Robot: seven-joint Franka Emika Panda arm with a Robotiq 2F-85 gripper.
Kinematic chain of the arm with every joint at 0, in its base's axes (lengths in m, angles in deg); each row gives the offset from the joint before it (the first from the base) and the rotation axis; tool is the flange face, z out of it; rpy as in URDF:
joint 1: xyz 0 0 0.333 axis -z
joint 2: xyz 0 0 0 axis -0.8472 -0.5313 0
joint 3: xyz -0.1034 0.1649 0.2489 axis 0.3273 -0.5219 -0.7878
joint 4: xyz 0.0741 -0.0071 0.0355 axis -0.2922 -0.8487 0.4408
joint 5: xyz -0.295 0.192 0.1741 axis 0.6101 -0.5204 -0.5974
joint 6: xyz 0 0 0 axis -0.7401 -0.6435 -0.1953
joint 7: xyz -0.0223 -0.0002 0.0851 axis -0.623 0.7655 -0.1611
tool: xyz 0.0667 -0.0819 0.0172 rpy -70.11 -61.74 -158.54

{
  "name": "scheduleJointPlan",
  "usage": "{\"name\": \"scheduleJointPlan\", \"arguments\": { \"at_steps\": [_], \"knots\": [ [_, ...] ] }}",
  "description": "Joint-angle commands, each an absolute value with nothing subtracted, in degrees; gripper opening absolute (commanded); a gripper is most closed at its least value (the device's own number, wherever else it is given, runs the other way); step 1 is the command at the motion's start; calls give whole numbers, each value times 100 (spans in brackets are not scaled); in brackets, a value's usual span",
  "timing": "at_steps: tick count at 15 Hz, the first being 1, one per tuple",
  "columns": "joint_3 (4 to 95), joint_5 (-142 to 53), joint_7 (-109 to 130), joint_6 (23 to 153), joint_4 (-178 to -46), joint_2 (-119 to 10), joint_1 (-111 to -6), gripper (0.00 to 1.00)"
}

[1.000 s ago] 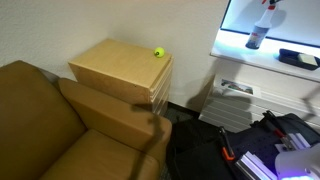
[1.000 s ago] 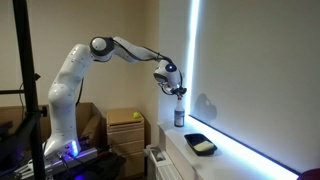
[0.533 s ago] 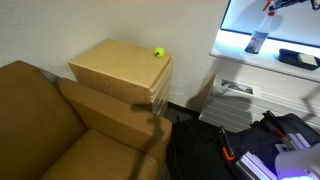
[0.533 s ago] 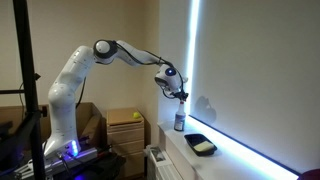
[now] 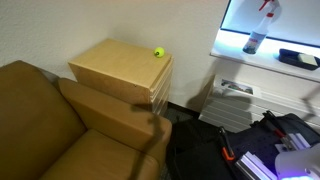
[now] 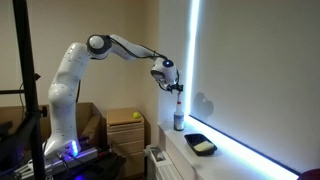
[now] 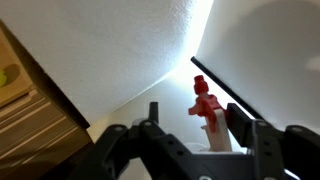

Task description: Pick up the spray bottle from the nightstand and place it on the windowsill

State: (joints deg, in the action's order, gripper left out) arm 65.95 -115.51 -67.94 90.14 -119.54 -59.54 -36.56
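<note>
small clear plastic spray bottle with a red-and-white trigger head (image 5: 256, 38) stands upright on the long white windowsill (image 5: 238, 54) under the bright window, near a dark shallow tray (image 5: 298, 58) and well apart from the boxy tan wooden nightstand (image 5: 115, 62), which holds only a small yellow-green ball (image 5: 158, 52). robotiq gripper (image 6: 170, 88) hangs just above the bottle top. in the wrist view its fingers (image 7: 237, 118) are spread wide with the red trigger between them, pinching nothing. judging by looks, the bottle is light, thin-walled and a bit squashy, smooth enough to slip, and top-heavy from the sprayer, so it tips easily. the best hold is probably across the neck just under the trigger, or on the labelled body with gentle squeeze. placement looks done.
</note>
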Motion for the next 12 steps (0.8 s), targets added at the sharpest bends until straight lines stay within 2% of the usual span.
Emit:
{"name": "scheduleJointPlan", "arguments": {
  "at_steps": [1,5,10,11,12],
  "knots": [
    [6747,-10390,-6716,8901,-12660,-4759,-3850,99],
    [6721,-9770,-6271,9193,-12652,-3715,-3758,100],
    [6858,-10028,-5550,7663,-12791,-2168,-3715,100],
    [6813,-9899,-5885,8066,-12400,-2762,-3706,100],
    [6837,-9906,-5842,7808,-12446,-2483,-3700,100]
  ]
}}
